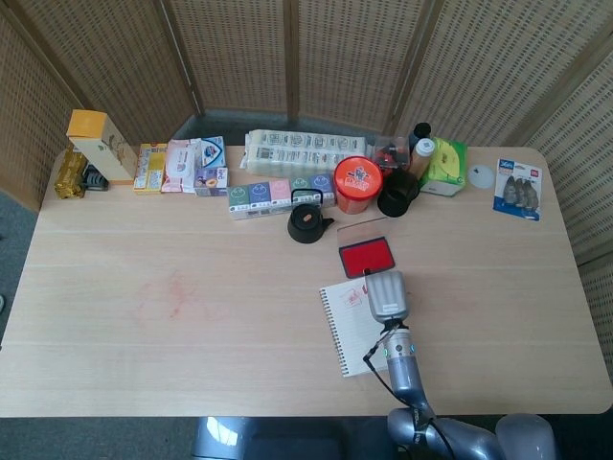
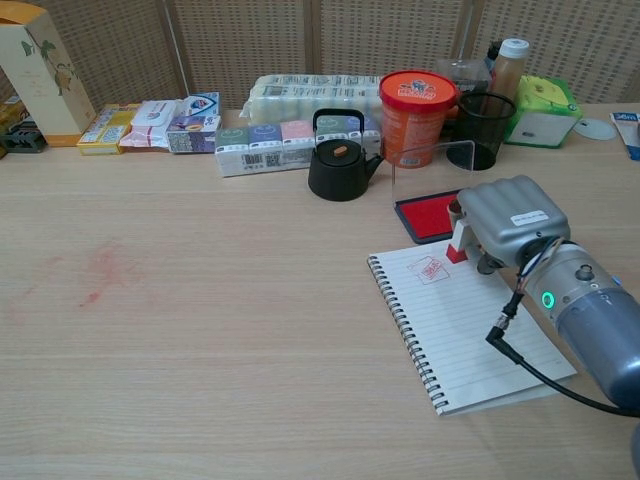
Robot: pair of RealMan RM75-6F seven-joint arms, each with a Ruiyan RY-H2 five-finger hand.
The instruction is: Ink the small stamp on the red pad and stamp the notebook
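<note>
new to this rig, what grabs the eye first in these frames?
Probably the right hand, big and grey at the near right, holding the small stamp at the top edge of the open spiral notebook, with a red imprint already on the page. Just behind sits the red ink pad, and a crowded row of boxes, a black teapot and an orange tub lines the far edge.

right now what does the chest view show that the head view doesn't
Only the chest view shows the small stamp under the right hand, its red base at the notebook's top edge, and the red print clearly.

Only the head view shows the blue blister pack at the table's far right and the gold item at far left whole.

Both show the right hand, the notebook, the red pad, the black kettle and the orange tub. Neither shows the left hand.
</note>
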